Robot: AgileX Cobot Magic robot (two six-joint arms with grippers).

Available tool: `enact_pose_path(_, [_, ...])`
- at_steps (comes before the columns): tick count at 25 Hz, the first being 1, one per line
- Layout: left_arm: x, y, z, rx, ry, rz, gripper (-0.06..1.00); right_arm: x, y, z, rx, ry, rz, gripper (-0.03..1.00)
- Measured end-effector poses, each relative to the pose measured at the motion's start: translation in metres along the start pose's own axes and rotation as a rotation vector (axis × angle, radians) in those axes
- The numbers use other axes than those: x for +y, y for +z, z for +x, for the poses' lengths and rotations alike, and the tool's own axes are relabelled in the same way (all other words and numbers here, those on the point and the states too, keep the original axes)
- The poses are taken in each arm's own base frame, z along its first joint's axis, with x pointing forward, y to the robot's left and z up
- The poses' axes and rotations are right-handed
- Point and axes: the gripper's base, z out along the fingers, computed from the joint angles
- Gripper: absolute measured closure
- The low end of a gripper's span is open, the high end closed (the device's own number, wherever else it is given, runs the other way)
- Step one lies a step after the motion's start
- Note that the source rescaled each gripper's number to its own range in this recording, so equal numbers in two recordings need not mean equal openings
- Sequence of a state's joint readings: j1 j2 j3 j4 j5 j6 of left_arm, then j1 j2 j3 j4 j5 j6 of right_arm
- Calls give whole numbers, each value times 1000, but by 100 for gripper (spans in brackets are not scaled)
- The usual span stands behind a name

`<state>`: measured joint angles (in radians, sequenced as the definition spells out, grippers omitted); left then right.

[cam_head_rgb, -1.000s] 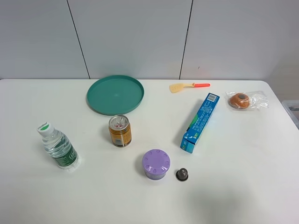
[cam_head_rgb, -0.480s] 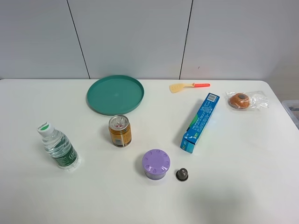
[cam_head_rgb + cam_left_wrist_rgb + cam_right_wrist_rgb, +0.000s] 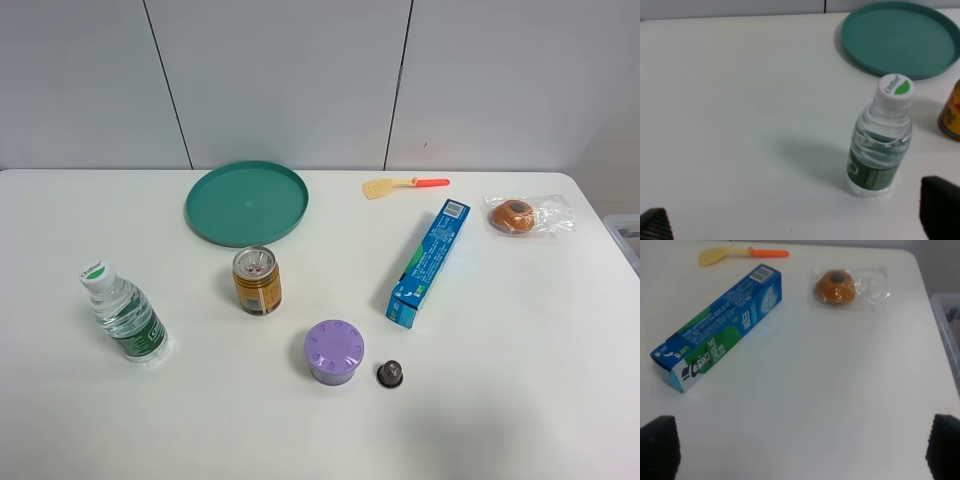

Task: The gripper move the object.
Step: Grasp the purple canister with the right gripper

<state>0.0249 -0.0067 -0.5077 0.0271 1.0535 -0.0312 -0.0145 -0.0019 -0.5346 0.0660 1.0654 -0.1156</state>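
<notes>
The lavender-purple jar (image 3: 334,351) with a dimpled lid stands upright on the white table (image 3: 520,400), near the front centre. It shows in neither wrist view. No arm shows in the exterior high view. My left gripper (image 3: 797,222) is open and empty, its black fingertips (image 3: 940,210) wide apart at the frame's corners, over bare table near a water bottle (image 3: 880,137). My right gripper (image 3: 800,447) is open and empty, its fingertips (image 3: 657,447) wide apart, over bare table near a blue toothpaste box (image 3: 720,325).
A tiny dark capsule (image 3: 389,374) sits just right of the jar. A gold drink can (image 3: 257,281), a water bottle (image 3: 124,313), a green plate (image 3: 246,202), a blue box (image 3: 429,262), a yellow-and-orange spatula (image 3: 404,185) and a wrapped bun (image 3: 515,215) stand around.
</notes>
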Motion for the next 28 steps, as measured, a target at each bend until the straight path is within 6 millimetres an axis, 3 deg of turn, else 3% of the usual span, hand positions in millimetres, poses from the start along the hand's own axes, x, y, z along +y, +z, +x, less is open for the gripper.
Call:
enact_pose_path(5, [0,0,0,0,0,0,-6,-4,-7,-30,22,-41,16,-3])
enact_pose_path(12, [0,0,0,0,0,0,-6,-4,14,-91,147,-44,-71,-3])
enact_pose_path(20, [0,0,0,0,0,0,-6,2,88,-138,415,-135,-238,-3])
enact_pose_path(24, [0,0,0,0,0,0,-6,23,126,-157,497,-265,-332,-3])
enact_pose_path(28, [0,0,0,0,0,0,-6,58,163,-175,545,-410,-407,-3])
